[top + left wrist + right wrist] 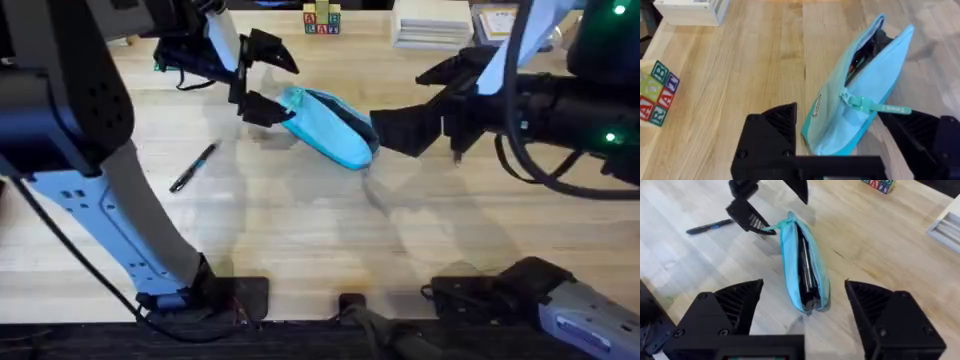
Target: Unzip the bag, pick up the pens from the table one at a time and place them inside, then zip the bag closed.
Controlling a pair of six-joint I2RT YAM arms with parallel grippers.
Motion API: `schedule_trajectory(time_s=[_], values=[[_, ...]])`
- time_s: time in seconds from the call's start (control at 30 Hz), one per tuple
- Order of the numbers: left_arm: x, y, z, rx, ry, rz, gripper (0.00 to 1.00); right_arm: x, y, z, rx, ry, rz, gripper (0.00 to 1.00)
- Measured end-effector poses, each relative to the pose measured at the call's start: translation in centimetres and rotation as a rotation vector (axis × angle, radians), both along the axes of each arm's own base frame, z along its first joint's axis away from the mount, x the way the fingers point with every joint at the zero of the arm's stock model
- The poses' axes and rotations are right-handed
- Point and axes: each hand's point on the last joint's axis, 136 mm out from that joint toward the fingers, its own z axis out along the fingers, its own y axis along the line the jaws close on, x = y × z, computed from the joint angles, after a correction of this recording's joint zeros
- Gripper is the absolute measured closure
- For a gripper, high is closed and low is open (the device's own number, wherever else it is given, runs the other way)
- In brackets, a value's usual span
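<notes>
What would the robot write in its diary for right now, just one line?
bag: unzipped, pens inside | one pen: on table | left gripper: open at bag | right gripper: open

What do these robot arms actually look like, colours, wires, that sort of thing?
Both arms are mostly black. The left arm has a bulky black housing, dotted with small holes, on a pale grey-blue link. The right arm is black with looping black cables and small green lights. The left end effector and the right end effector each carry two chunky, angular black fingers.
</notes>
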Motion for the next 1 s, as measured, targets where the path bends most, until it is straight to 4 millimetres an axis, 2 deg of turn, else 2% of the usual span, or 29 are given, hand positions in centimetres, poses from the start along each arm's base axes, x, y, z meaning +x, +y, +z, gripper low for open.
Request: schedule_trajectory(time_s=[0.17, 0.37, 0.67, 0.7, 0.83, 0.9, 1.0], values=[[-0.6, 1.8, 2.9, 0.063, -0.054, 0.034, 0.007, 0.1, -0.2, 0.1, -0.005, -0.008, -0.013, 0.004], [-2.3, 3.5, 6.4, 0.135, -0.098, 0.072, 0.007, 0.2, -0.4, 0.1, -0.009, -0.010, -0.019, 0.004], [-5.7, 4.7, 9.2, 0.246, -0.094, 0.088, 0.007, 0.2, -0.4, 0.1, -0.010, -0.010, -0.019, 0.005], [-6.9, 4.8, 10.3, 0.280, -0.112, 0.089, 0.008, 0.0, -0.4, -0.2, -0.018, -0.001, -0.018, 0.047], [-7.8, 5.0, 11.7, 0.314, -0.122, 0.125, 0.007, -0.6, -0.7, -1.2, -0.043, 0.041, -0.015, 0.204], [-8.1, 5.1, 12.2, 0.320, -0.103, 0.158, 0.008, -0.9, -0.9, -1.7, -0.056, 0.064, -0.015, 0.338], [-8.5, 5.2, 12.7, 0.320, -0.049, 0.220, 0.008, -1.4, -1.2, -2.3, -0.075, 0.093, -0.016, 0.642]])
